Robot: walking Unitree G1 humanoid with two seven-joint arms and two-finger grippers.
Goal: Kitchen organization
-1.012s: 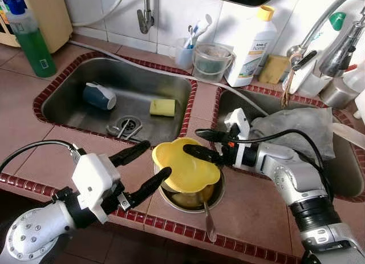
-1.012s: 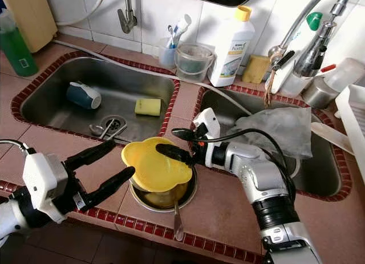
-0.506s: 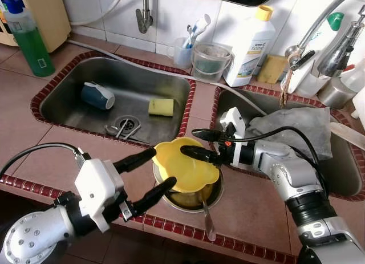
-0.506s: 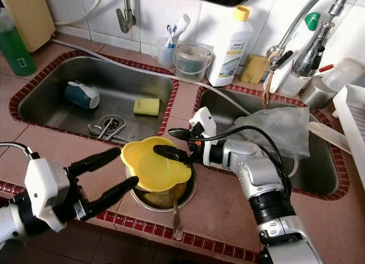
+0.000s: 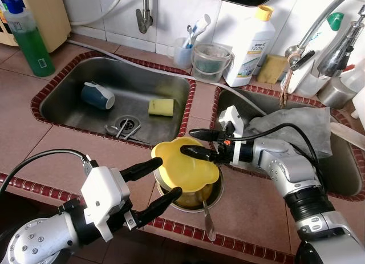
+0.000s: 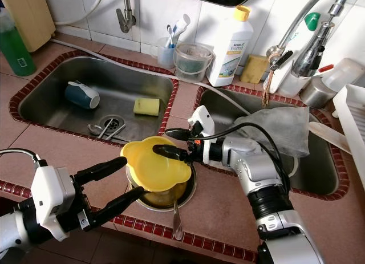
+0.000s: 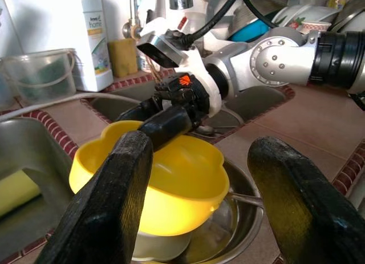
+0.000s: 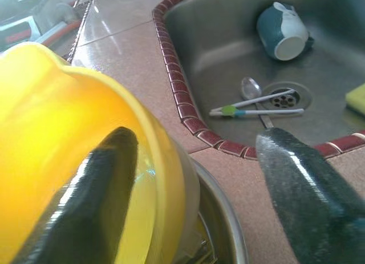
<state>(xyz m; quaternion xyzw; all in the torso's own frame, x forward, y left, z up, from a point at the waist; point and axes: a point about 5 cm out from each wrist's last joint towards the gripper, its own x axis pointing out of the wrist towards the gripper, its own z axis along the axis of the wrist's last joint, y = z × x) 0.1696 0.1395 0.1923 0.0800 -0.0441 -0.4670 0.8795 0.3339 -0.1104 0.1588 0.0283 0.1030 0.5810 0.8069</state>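
A yellow flower-shaped bowl [image 5: 185, 171] rests tilted inside a steel bowl [image 5: 217, 194] on the tiled counter between the two sinks. My right gripper [image 5: 190, 142] is open and straddles the yellow bowl's far rim, one finger inside and one outside; the right wrist view shows that rim [image 8: 159, 161] between the spread fingers. My left gripper [image 5: 170, 175] is open at the bowl's near left side. In the left wrist view its fingers [image 7: 114, 207] frame the yellow bowl [image 7: 171, 190].
A spoon [image 5: 208, 221] pokes out of the steel bowl toward the counter edge. The left sink [image 5: 68, 76] holds a blue mug [image 5: 98, 96], a yellow sponge [image 5: 162, 107] and utensils [image 5: 122, 128] at the drain. A grey cloth [image 5: 296, 127] drapes the right sink. Bottles [image 5: 251, 41] and a tub [image 5: 212, 61] line the wall.
My left gripper has moved right and toward the counter's front edge, closing in on the bowl's near side. The right gripper has shifted slightly left, still over the rim.
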